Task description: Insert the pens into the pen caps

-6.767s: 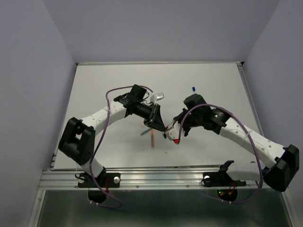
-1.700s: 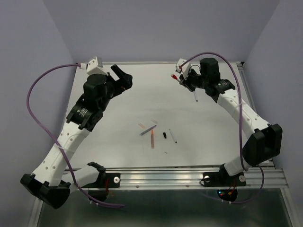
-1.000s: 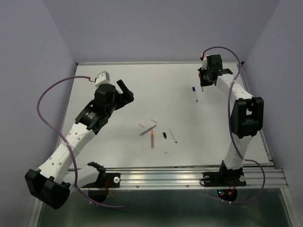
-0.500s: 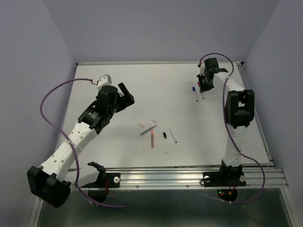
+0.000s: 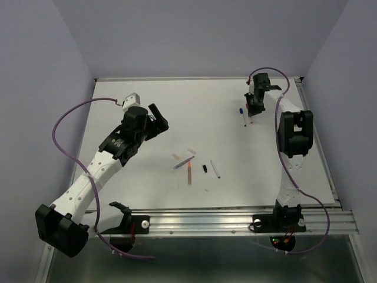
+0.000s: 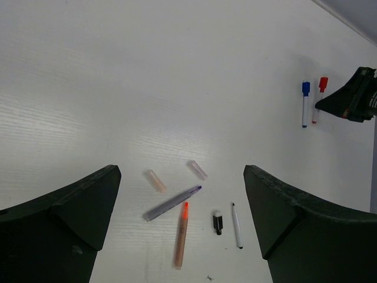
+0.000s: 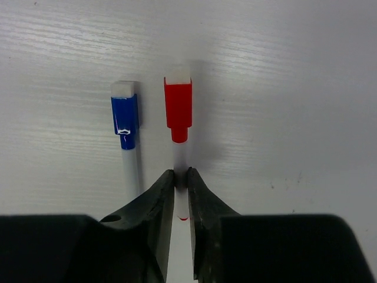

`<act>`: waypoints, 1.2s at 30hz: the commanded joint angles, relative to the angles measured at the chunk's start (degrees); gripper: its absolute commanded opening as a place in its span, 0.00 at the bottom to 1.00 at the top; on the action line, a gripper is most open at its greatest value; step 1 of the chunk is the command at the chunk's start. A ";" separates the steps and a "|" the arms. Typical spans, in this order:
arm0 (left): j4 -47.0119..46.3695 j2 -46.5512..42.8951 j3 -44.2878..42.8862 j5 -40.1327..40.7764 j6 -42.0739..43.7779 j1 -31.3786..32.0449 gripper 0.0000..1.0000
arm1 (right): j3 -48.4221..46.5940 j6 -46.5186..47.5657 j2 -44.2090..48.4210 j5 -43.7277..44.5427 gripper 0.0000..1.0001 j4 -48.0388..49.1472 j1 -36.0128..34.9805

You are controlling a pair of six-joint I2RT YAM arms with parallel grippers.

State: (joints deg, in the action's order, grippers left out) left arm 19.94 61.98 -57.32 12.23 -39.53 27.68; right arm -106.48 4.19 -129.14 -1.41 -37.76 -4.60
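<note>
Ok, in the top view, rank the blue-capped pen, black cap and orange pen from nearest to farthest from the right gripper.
1. blue-capped pen, just left of the right gripper, far side.
2. black cap, near the table's middle.
3. orange pen, left of the cap.

White table (image 5: 206,100) w/ alu rail (image 5: 206,221) in front, 3 lavender walls (image 5: 194,35).

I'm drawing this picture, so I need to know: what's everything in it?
table: 1, white
blue-capped pen: 1, white barrel, table's far right
red-capped pen: 1, white barrel, beside the blue-capped one
grey pen: 1, grey, table middle
orange pen: 1, orange, beside the grey pen
black cap: 1, black, right of orange pen
white pen: 1, white, right of black cap
pale caps: 2, pale, beyond grey pen
left gripper: 1, black, open
right gripper: 1, black, opening around red-capped pen
</note>
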 commanded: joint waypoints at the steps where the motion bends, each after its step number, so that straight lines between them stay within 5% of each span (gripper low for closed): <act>1: -1.58 -0.80 0.28 0.60 0.06 0.36 0.99 | -2.51 -1.46 -0.41 0.53 0.32 -0.56 -0.23; 7: -1.05 -0.72 0.02 -0.10 0.42 0.36 0.99 | -2.42 -1.81 0.56 0.44 0.42 -0.65 -0.23; 15: -0.26 -1.86 -0.25 -0.45 0.94 0.27 0.99 | -3.56 -4.79 4.07 4.66 0.44 -0.47 -0.23; 20: 1.67 -2.91 -1.91 1.13 1.38 0.36 0.99 | -2.24 -8.31 14.16 9.04 0.49 1.37 -0.23; 24: 4.74 -4.32 -4.29 5.68 1.30 0.36 0.99 | 7.03 -12.96 26.72 16.16 0.62 7.85 -0.23; 27: 7.20 -5.55 -6.75 9.11 0.60 0.27 0.99 | 16.69 -13.51 38.12 18.11 0.99 14.43 -0.23; 36: -0.60 -14.42 -3.24 6.07 2.43 0.27 0.99 | 41.51 -15.68 59.35 1.01 1.00 35.71 -0.23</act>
State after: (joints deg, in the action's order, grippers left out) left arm 25.04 51.37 -61.82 19.68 -39.35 27.68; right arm -72.88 -7.97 -70.96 9.30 -13.58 -4.60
